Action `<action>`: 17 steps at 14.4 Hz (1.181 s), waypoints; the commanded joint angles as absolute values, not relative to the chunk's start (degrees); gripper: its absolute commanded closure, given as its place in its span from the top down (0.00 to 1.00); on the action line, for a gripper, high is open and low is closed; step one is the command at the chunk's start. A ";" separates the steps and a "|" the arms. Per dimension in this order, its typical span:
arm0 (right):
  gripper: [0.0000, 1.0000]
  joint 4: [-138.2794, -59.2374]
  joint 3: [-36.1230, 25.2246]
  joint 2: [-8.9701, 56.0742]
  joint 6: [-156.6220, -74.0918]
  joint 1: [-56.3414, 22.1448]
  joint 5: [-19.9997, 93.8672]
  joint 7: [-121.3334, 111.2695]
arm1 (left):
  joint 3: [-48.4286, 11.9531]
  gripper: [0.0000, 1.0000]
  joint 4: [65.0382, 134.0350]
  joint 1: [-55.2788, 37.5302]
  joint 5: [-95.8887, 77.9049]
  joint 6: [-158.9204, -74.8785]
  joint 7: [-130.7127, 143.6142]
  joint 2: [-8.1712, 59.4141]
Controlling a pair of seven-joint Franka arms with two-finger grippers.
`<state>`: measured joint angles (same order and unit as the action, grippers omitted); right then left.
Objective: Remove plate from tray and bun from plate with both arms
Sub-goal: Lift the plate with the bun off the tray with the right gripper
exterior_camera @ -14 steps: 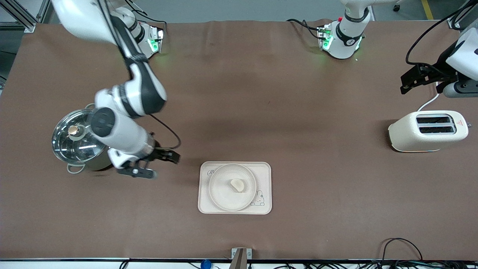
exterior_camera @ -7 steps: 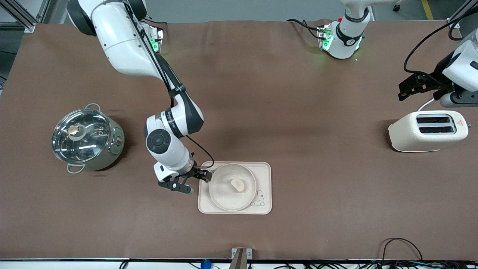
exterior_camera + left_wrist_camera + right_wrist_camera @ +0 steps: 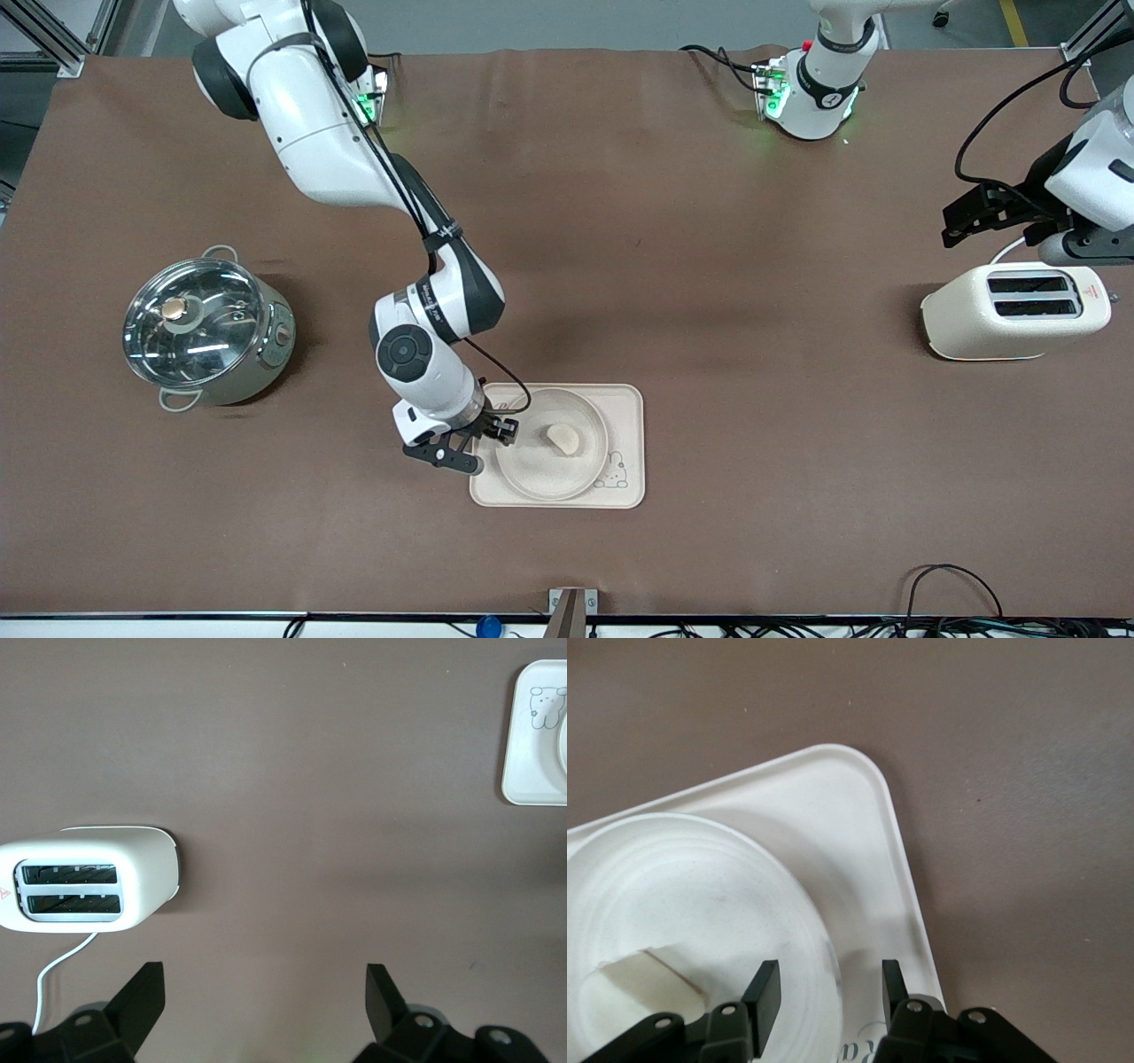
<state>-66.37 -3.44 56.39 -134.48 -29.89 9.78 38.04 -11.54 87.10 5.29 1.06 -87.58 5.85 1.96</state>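
Reaching down from its base, the right arm (image 3: 354, 168) has its gripper (image 3: 496, 431) low at the plate's (image 3: 540, 470) rim on the side toward the right arm's end of the table, fingers (image 3: 764, 992) spread with the rim between them. Lying in the plate, the bun (image 3: 563, 439) is near its middle, and the plate sits on the tray (image 3: 627, 403). Over the table beside the toaster (image 3: 1014, 310), the left gripper (image 3: 266, 997) waits with fingers spread, holding nothing, while a lidded pot (image 3: 199, 328) stands toward the right arm's end.

robot lab: brown-covered table (image 3: 673, 266), aluminium framing (image 3: 53, 40), cables (image 3: 952, 594) along its edge
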 commanded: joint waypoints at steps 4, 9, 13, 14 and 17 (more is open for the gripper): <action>0.02 -64.34 -3.34 58.89 -136.23 -30.32 10.37 38.93 | -11.78 1.00 86.84 5.54 1.41 -88.06 4.83 1.85; 0.00 -64.95 -3.16 58.10 -136.05 -30.15 10.72 38.23 | -11.78 1.00 86.92 5.54 1.41 -88.15 4.83 2.20; 0.00 -74.67 2.36 49.77 -137.62 -28.74 11.43 36.83 | -11.78 1.00 87.10 5.36 1.41 -88.15 4.83 2.29; 0.00 -80.54 2.90 46.53 -141.81 -29.00 11.34 36.57 | -11.78 1.00 87.45 5.36 1.41 -88.15 4.83 2.29; 0.00 -98.74 6.93 37.47 -154.40 -27.34 11.43 33.49 | -11.78 1.00 87.45 5.19 1.41 -88.15 4.92 2.37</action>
